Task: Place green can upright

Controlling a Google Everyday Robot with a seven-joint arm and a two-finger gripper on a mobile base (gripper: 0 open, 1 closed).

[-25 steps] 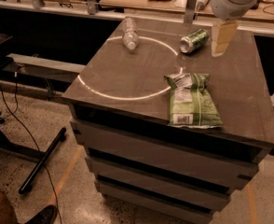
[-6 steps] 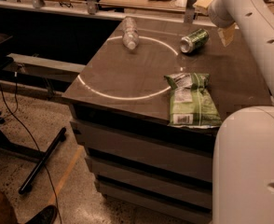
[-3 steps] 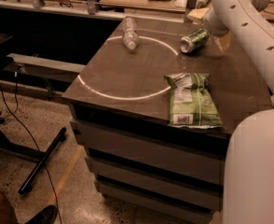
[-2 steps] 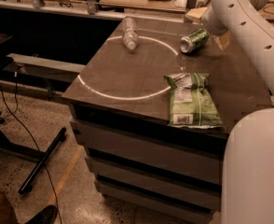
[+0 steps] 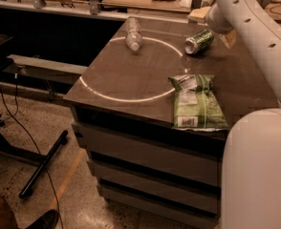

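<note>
My gripper (image 5: 214, 26) sits at the table's (image 5: 131, 75) far edge, fully open, green can (image 5: 199, 41) lying sideways just beside it, snack bag (image 5: 195, 104) nearer me, bottle (image 5: 133, 34) well apart, arm (image 5: 260, 37) blocking behind.

What we cannot make out around the cabinet top (image 5: 131, 75)

The gripper (image 5: 216, 28) sits at the far right of the top, just behind the green can (image 5: 199, 41). It merges into the white arm (image 5: 255, 37), which runs off the top and right edges. We cannot tell whether gripper and can touch, and the can's side markings blur. The print on the snack bag (image 5: 196, 104) is too small to read. A dark shape (image 5: 42, 219) at the bottom edge, perhaps a shoe, is cut off.
</note>
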